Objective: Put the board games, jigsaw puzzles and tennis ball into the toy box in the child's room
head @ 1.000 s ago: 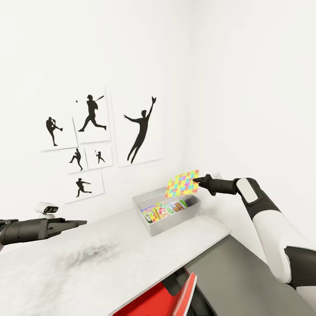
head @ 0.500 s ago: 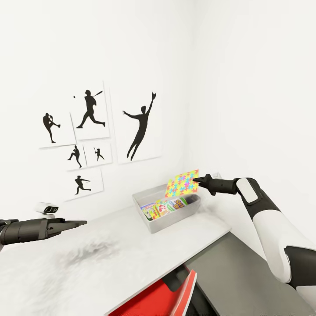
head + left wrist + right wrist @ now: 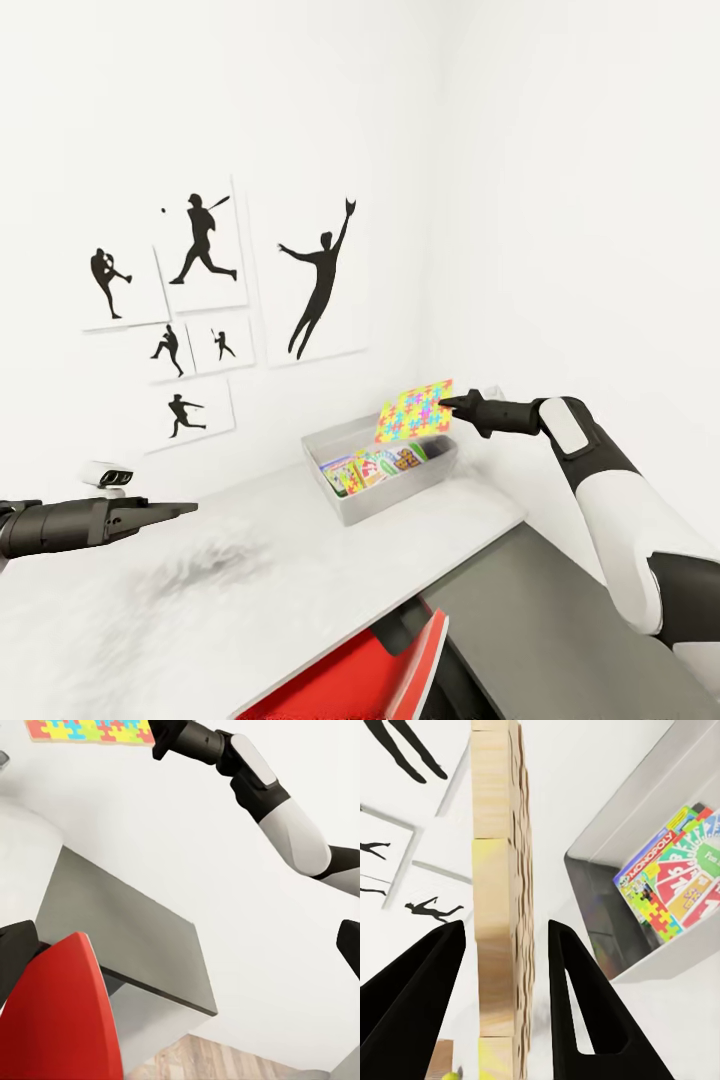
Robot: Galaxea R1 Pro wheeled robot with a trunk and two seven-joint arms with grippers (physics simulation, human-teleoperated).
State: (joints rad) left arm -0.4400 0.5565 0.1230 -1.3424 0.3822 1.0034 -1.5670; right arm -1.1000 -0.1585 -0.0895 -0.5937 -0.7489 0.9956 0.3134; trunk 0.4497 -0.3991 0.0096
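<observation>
Above the toy box (image 3: 345, 505), at its far right corner, the right hand (image 3: 447, 404) holds a jigsaw puzzle (image 3: 414, 411) by one edge, tilted on a slant over the bin's open top.

Going left to right from the toy box as landmark: well to its left, over the pale counter (image 3: 250, 590), the left hand (image 3: 185, 509) hangs with its fingers spread wide open and nothing between them that I can make out. The box itself sits near the counter's far corner by the wall with the sports posters (image 3: 320, 285). Inside lie a Monopoly box (image 3: 649, 866) and other colourful game boxes, with a mosaic puzzle edge tucked beside them.

The risk, as I judge it, lies in the release. The puzzle is a thin, stiff slab pinched only at its border, and it hangs over the box's far rim rather than its middle. Let go from there, it could strike the sloping wall, tip outward and slide off behind the box or off the counter's right end. A thin edge grip may also let it swivel.

The puzzle shows a bright mosaic of yellow, blue, green and pink pieces; edge-on in the right wrist view (image 3: 499, 892) it looks like pale layered wood between the two dark fingers (image 3: 577, 1005).
</observation>
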